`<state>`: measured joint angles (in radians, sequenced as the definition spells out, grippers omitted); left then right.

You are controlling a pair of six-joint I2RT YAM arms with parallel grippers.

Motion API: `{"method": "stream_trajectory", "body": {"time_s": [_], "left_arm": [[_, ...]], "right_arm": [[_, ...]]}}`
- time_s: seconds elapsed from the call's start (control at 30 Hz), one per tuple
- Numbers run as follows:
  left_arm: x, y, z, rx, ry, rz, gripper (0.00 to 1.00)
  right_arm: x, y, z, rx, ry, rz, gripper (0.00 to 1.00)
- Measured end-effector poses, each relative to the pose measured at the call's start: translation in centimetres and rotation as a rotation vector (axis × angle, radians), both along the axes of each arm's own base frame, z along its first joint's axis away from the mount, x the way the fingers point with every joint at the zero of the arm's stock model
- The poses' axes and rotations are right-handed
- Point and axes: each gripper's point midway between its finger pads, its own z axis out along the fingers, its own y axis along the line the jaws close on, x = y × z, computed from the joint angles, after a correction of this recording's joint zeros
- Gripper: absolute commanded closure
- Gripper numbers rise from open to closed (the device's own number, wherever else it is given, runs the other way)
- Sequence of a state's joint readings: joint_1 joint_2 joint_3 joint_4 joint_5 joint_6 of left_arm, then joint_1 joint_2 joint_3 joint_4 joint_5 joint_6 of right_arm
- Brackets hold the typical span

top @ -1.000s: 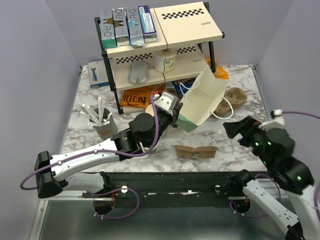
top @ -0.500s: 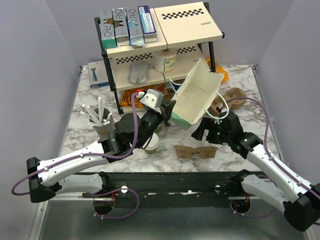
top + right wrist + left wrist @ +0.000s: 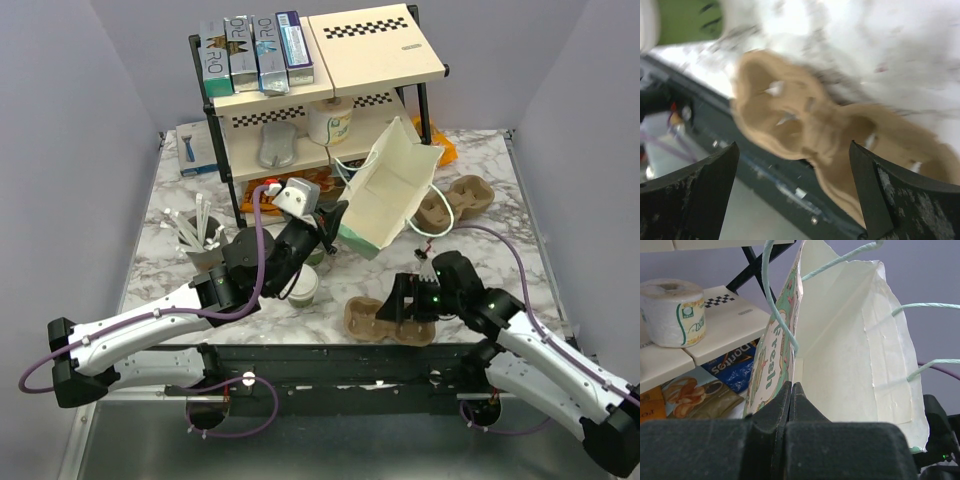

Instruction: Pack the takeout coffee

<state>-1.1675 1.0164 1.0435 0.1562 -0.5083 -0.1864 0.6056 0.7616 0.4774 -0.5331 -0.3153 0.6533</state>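
Cup (image 3: pixel 302 288) stands just nearward of left gripper (image 3: pixel 335 223), clenched on bag (image 3: pixel 395 190); right gripper (image 3: pixel 390 308) agape over carrier (image 3: pixel 360 322), cup seemingly apart, leftward.

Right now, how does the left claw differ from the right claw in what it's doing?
The left claw is shut, pinching the edge of the cream paper bag with green print; the right claw is open and grips nothing. The left claw holds the bag tilted, while the right claw is spread over the brown moulded cardboard cup carrier. Both have dark fingers.
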Motion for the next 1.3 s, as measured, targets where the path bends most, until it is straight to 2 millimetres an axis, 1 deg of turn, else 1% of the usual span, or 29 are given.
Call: {"method": "stream_trajectory", "body": {"time_s": [0.07, 0.13, 0.2, 0.3, 0.37, 0.4, 0.5, 0.6, 0.67, 0.83, 0.93, 1.03, 1.07, 1.2, 1.27, 1.3], "left_arm": [[0.0, 0.0, -0.1, 0.005, 0.002, 0.0, 1.0], [0.0, 0.0, -0.2, 0.008, 0.003, 0.0, 1.0], [0.0, 0.0, -0.2, 0.009, 0.004, 0.0, 1.0], [0.0, 0.0, -0.3, 0.014, 0.006, 0.0, 1.0], [0.0, 0.0, -0.4, 0.02, 0.008, 0.001, 1.0], [0.0, 0.1, -0.3, 0.021, 0.008, 0.001, 1.0], [0.0, 0.2, -0.3, 0.02, 0.009, 0.006, 1.0], [0.1, 0.2, -0.3, 0.02, 0.011, 0.011, 1.0], [0.1, 0.2, -0.3, 0.019, 0.012, 0.012, 1.0], [0.1, 0.2, -0.3, 0.016, 0.015, 0.015, 1.0], [0.1, 0.2, -0.3, 0.015, 0.016, 0.015, 1.0], [0.1, 0.2, -0.3, 0.013, 0.018, 0.014, 1.0], [0.1, 0.2, -0.3, 0.013, 0.018, 0.014, 1.0], [0.1, 0.3, -0.3, 0.012, 0.018, 0.016, 1.0], [0.2, 0.4, -0.3, 0.011, 0.019, 0.02, 1.0], [0.2, 0.5, -0.3, 0.011, 0.019, 0.022, 1.0]], "right_arm": [[-1.0, 0.6, 0.9, 0.037, -0.021, 0.056, 0.0], [-1.6, 0.6, 1.4, 0.042, -0.056, 0.103, 0.0], [-1.5, 0.2, 1.8, 0.019, -0.09, 0.119, 0.0], [-0.7, -0.3, 1.9, -0.031, -0.103, 0.088, 0.0], [-0.3, -0.5, 1.1, -0.072, -0.076, 0.057, 0.0], [-0.4, -0.5, 0.5, -0.095, -0.054, 0.044, 0.0], [-1.2, -0.4, -0.8, -0.157, 0.0, 0.019, 0.0], [-2.1, -0.8, -1.9, -0.231, 0.038, -0.027, 0.0], [-2.4, -0.8, -2.6, -0.268, 0.055, -0.059, 0.01], [-2.0, -0.3, -4.3, -0.327, 0.088, -0.123, 0.01], [-1.3, -0.1, -4.9, -0.369, 0.089, -0.155, 0.05], [-0.3, 0.3, -5.1, -0.387, 0.078, -0.2, 0.13], [-0.3, 0.2, -5.4, -0.403, 0.083, -0.2, 0.22], [0.1, -0.2, -6.4, -0.445, 0.09, -0.226, 0.34], [0.2, -0.3, -6.5, -0.45, 0.085, -0.238, 0.38], [0.3, -0.3, -6.4, -0.449, 0.08, -0.245, 0.42]]}}
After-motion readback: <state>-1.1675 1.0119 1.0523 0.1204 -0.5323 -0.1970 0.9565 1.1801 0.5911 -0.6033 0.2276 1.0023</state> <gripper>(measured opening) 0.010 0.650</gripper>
